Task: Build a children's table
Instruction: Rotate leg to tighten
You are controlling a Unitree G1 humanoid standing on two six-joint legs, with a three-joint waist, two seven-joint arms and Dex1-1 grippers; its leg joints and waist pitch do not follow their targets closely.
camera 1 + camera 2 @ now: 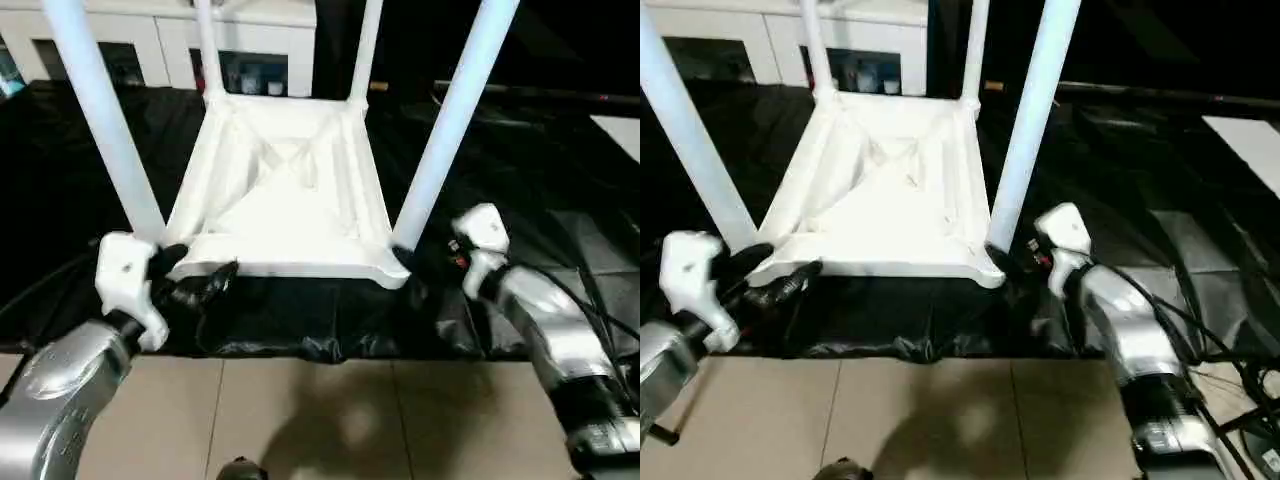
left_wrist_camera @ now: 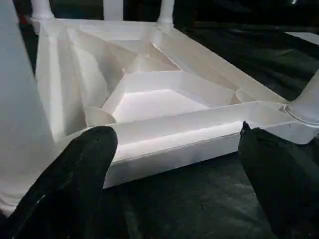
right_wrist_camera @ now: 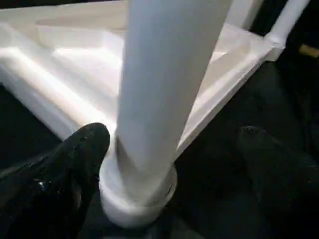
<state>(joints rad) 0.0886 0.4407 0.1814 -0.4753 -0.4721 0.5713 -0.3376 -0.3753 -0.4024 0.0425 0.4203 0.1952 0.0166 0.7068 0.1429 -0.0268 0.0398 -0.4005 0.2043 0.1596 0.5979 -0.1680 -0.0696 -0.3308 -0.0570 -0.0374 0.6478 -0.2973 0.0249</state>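
Both end effectors stand wide open and grip nothing: I see the left end effector (image 1: 200, 275) at the near rim of the children's table (image 1: 285, 190), the right end effector (image 3: 174, 174) straddling the near right leg (image 1: 450, 125). Upside down on black sheeting (image 1: 300, 325), the table looks light, stiff, slick; I'd grip the rim or a leg base.

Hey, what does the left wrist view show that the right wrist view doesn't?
Left wrist view alone: the ribbed underside of the upside-down tabletop seen across its width, with the near rim between the open left end effector fingers. Right wrist view alone: the near right leg close up, seated in its corner socket, between the open right end effector fingers. Both: white table parts on black sheeting, framed by two black fingers.
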